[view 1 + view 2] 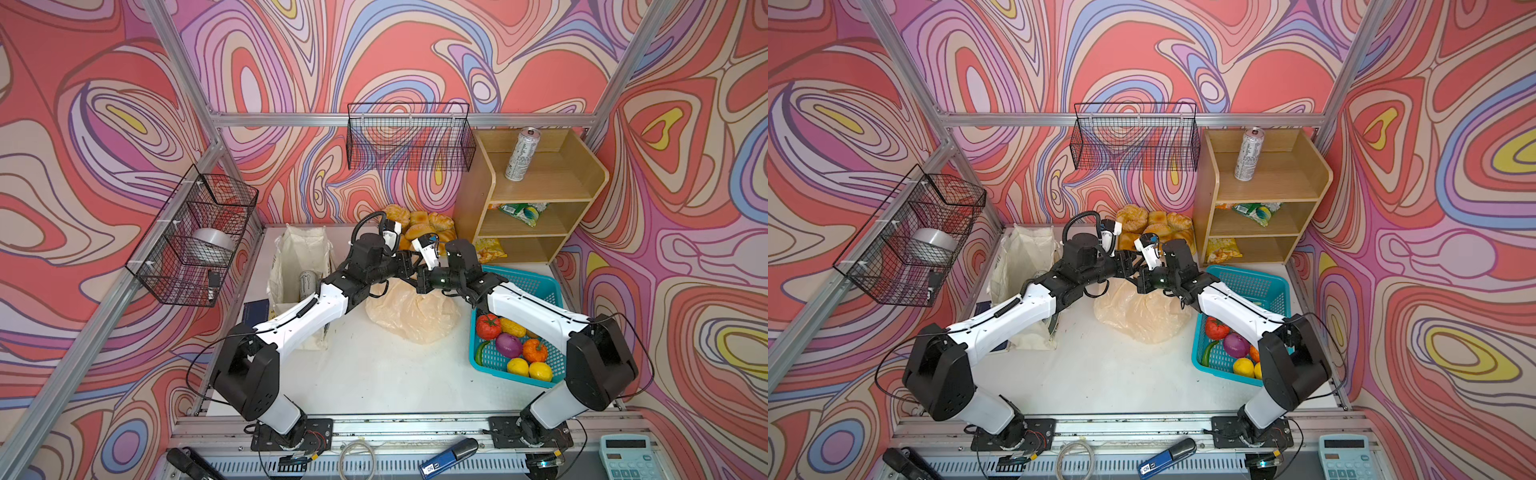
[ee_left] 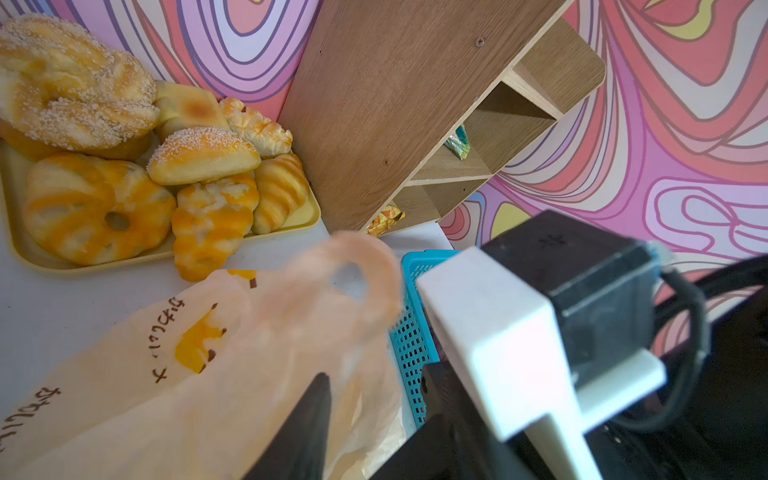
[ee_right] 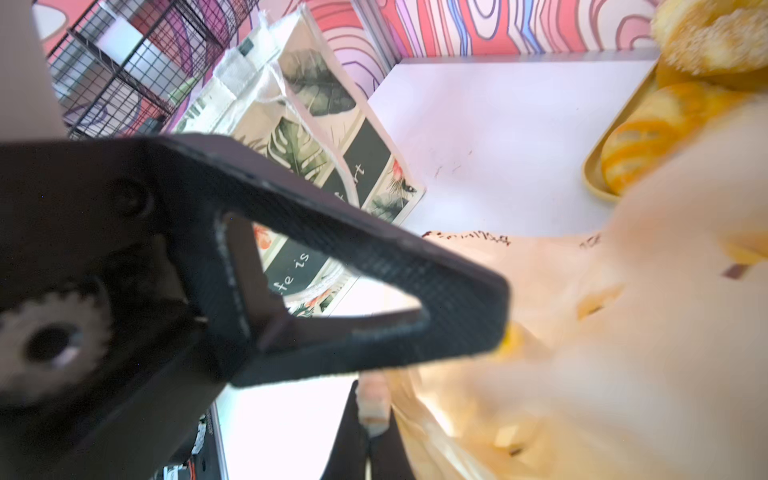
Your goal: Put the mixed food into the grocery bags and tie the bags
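As arms [image 1: 309, 313] [image 1: 528, 305] angle inward, pincers [image 2: 374, 415] [image 3: 368, 432] overhang the bag [image 1: 415, 318].

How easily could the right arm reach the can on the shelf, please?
Probably yes: the can stands alone on the open shelf top, though the right claw, shut on the bag, must release first.

Both top views look steeply down on the whole bench [image 1: 374, 374] from its front; both close wrist views share the plastic bag [image 2: 124, 395].
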`<state>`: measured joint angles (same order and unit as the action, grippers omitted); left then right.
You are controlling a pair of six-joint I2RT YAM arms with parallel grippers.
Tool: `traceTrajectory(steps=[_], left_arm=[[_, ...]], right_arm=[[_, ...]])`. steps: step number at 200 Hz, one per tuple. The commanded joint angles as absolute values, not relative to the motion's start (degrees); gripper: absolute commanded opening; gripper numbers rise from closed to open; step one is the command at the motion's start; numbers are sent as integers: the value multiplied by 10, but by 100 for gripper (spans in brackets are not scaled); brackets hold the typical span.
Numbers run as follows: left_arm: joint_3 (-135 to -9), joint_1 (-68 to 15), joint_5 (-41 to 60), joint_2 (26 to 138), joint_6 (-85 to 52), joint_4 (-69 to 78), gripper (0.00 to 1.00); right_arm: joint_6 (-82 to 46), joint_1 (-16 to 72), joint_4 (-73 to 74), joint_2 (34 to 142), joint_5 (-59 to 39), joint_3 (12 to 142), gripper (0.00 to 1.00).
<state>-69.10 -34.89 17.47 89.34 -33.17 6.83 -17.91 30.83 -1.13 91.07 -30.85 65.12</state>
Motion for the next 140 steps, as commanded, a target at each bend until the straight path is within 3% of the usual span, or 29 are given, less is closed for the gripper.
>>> traceTrajectory(steps=[1,50,103,140], left_arm=[[-714,-356,180,879,-306,30,66],[-702,-334,175,833,-289,29,83],[-593,-286,144,731,-276,59,91],[-548,-275,201,714,-210,47,95]], right_arm=[[-188,311,18,901,-300,654,0],[-189,309,9,905,-298,665,0],[-186,307,-10,911,-309,688,0],[-184,306,-28,924,-322,707,0]])
